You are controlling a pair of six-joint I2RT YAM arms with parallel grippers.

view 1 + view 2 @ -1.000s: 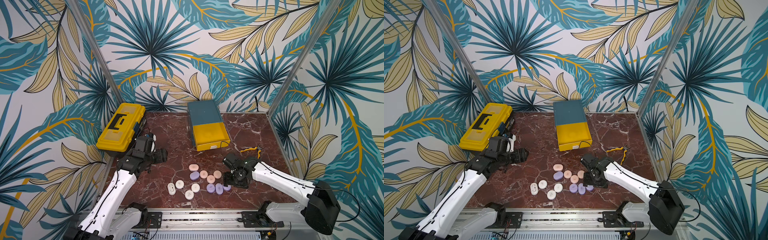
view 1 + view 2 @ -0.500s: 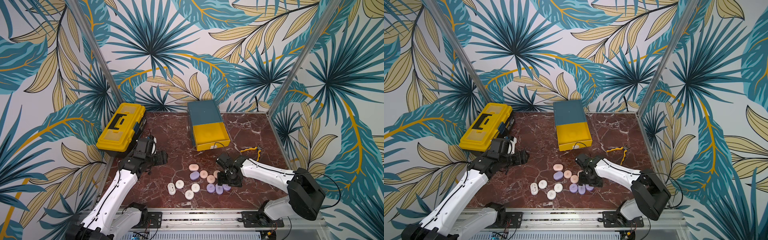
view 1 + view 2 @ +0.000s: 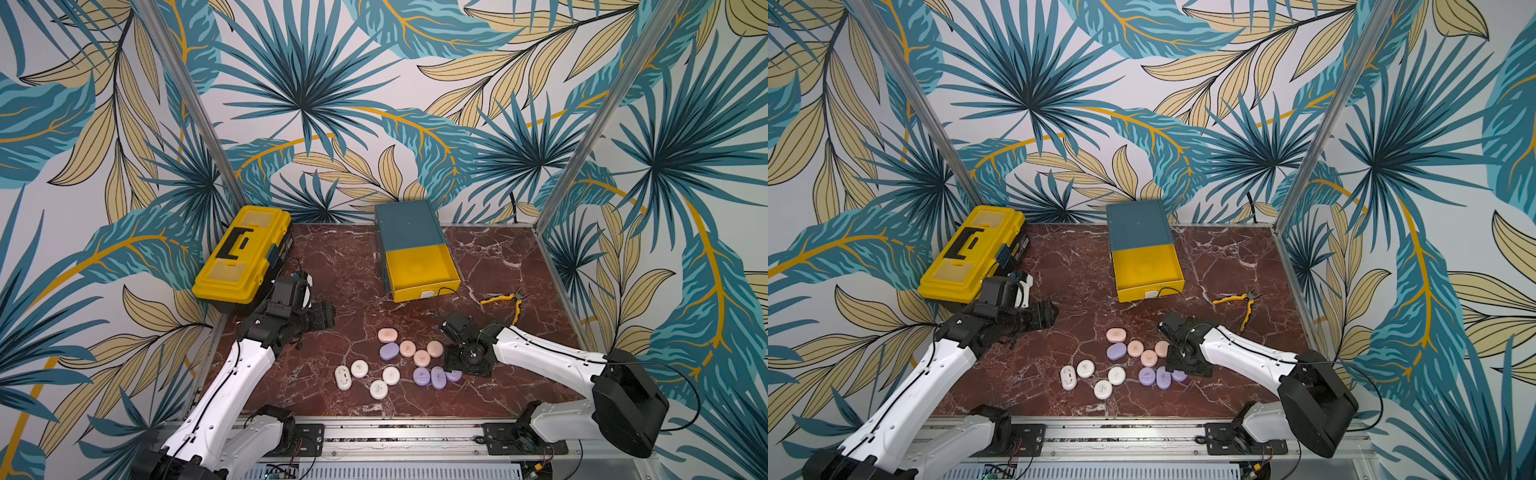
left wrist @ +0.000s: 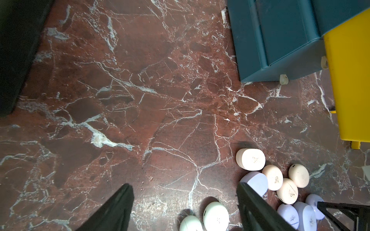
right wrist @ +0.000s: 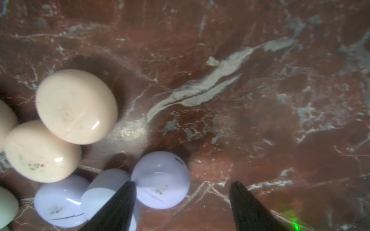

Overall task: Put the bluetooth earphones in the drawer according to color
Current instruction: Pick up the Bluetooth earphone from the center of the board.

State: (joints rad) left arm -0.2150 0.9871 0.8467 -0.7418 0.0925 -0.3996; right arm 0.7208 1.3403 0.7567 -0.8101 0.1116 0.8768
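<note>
Picking of a lilac case is the step in hand, I judge. Your right pincer (image 5: 183, 184) is released, fingers wide, low over the bluetooth earphones (image 3: 422, 357). One lilac case (image 5: 160, 184) lies partly between its fingers and seems to touch a neighbour case at one finger. The next move calls for centring on that case, then closing without pushing the neighbour. The yellow drawer (image 3: 419, 266) stands pulled out and bare, well beyond this pincer. Your left pincer (image 4: 183, 185) is released too and grasps nothing. The marks on the cases are too small to read.
</note>
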